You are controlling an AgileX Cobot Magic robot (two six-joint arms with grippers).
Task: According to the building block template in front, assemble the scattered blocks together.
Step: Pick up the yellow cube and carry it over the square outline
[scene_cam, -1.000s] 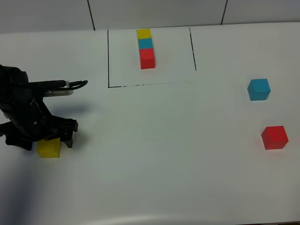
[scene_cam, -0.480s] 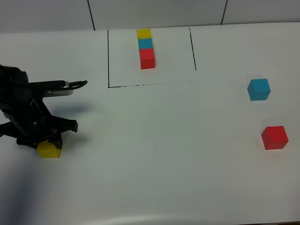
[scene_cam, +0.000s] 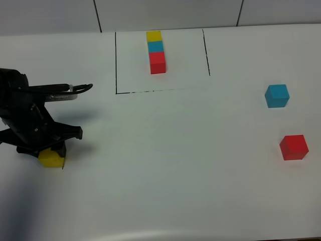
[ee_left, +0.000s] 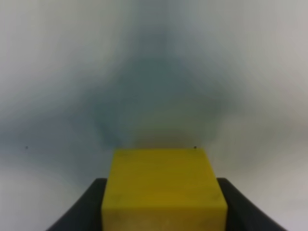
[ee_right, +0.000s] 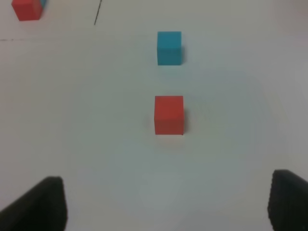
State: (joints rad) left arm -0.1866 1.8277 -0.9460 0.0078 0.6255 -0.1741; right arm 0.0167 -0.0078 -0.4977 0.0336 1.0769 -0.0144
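— Grippers first. So, left gripper (scene_cam: 50, 150): open or closed?
— Closed tight on yellow block (scene_cam: 51, 158), with one black finger (ee_left: 79, 214) on each side. Resting on table (scene_cam: 165, 165) or just off it? Hard to tell.
— And right gripper (ee_right: 163, 204)?
— Wide open. Nothing between dark fingertips (ee_right: 41, 202). Hanging over table, facing red block (ee_right: 169, 114), with blue block (ee_right: 169, 47) farther on.
— Where on table?
— Yellow block far out on left side, near front. Red block and blue block out on right side, not touching, blue one nearer back.
— And building block template (scene_cam: 156, 51)?
— At back, in middle. Yellow, blue, red in one touching row, red nearest front. Sitting inside thin black line (scene_cam: 116, 63). All three loose blocks well away from that row.
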